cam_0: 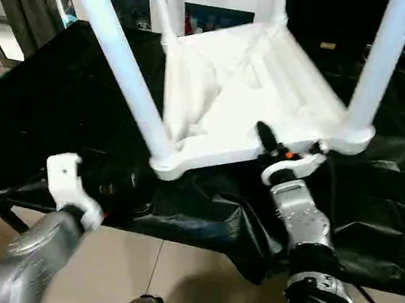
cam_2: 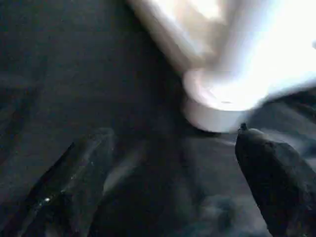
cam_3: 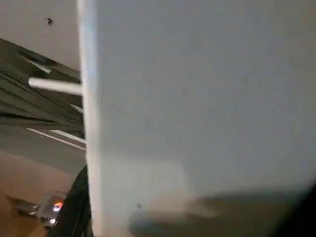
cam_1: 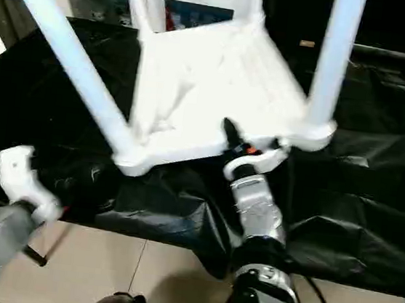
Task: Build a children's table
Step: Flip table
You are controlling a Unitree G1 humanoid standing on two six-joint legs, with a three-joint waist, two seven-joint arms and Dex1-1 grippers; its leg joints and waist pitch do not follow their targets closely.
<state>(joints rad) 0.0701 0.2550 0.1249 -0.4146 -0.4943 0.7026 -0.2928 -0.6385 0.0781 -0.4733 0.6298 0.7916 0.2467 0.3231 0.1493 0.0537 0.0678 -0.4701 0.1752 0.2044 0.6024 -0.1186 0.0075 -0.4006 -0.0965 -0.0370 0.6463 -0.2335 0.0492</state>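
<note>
Tabletop [cam_0: 253,91] is inverted, near side raised off the black sheet [cam_0: 371,214]; four legs [cam_0: 115,54] stand seated in its corner sockets. Right gripper [cam_0: 272,146] clamps its near rim; left gripper [cam_2: 173,163], fingers wide and empty, hangs beside its near corner. Judged remaining: turning it upright

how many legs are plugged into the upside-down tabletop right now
4. Near-left leg in the front-left corner socket, near-right leg in the front-right socket, and two far legs rising from the back corners of the tabletop.
</note>
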